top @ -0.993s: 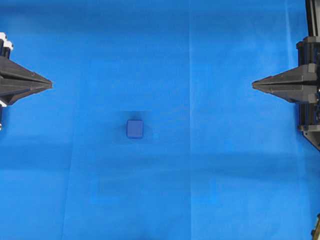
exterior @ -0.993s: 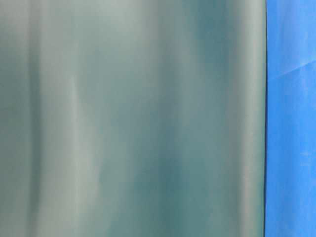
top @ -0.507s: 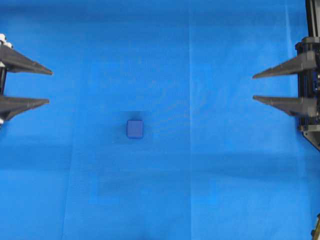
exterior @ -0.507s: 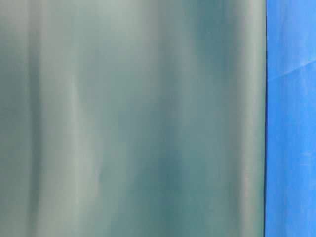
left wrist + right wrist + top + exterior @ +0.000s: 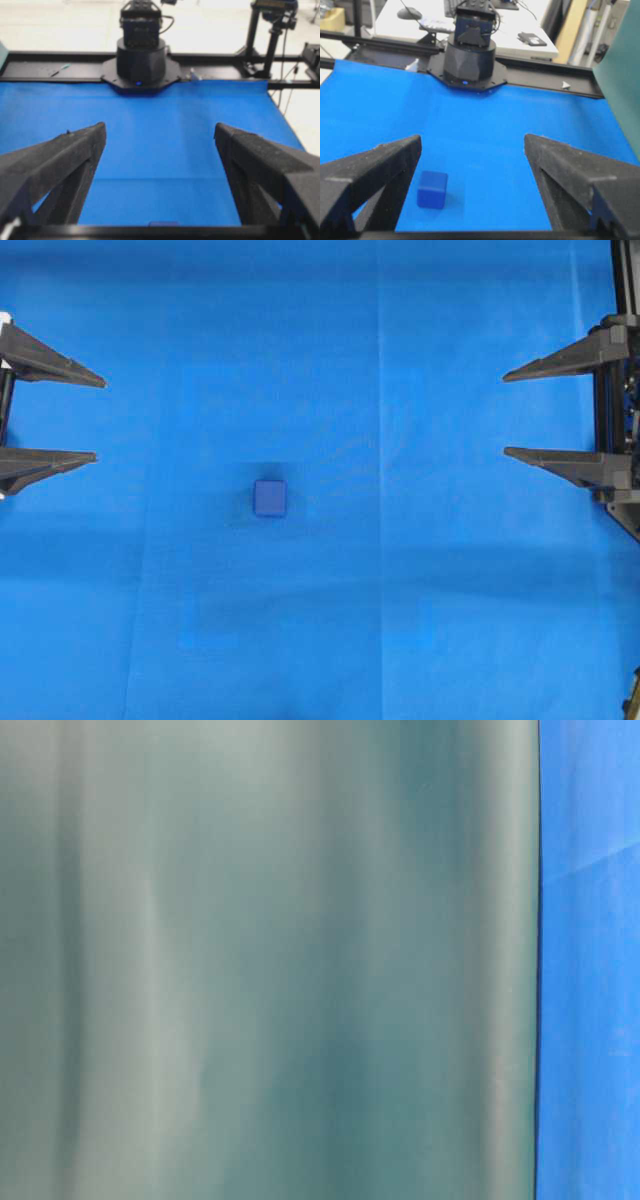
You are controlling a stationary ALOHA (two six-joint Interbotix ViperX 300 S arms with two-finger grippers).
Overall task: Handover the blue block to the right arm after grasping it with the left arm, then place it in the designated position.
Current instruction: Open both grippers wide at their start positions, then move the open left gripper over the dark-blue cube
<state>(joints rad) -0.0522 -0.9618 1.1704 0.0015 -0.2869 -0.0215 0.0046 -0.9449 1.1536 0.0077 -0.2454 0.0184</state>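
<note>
The bright blue cloth (image 5: 420,330) covers the whole work surface, creased in faint fold lines, and it carries only 1 loose thing. No containers are in view, and no marked placing spot shows on the cloth; a blurred grey-green panel (image 5: 270,960) fills most of the table-level view and hides the scene there.

The left arm's black gripper with white finger-base pieces (image 5: 98,418) sits at the left edge of the overhead view, its 2 pointed fingers spread wide with nothing between them. The right arm's all-black gripper (image 5: 505,413) sits at the opposite edge, its 2 fingers likewise spread wide and empty.

The small dark navy-blue cube, the blue block (image 5: 270,497), rests flat on the cloth, left of the centre line and well apart from both grippers. It is roughly square from above, so no long axis shows. It lies inward of the left gripper and a little toward the bottom of the overhead view from the gap between its fingers. The left gripper looks the nearer of the 2, which suits the grasp, judged not yet begun.
</note>
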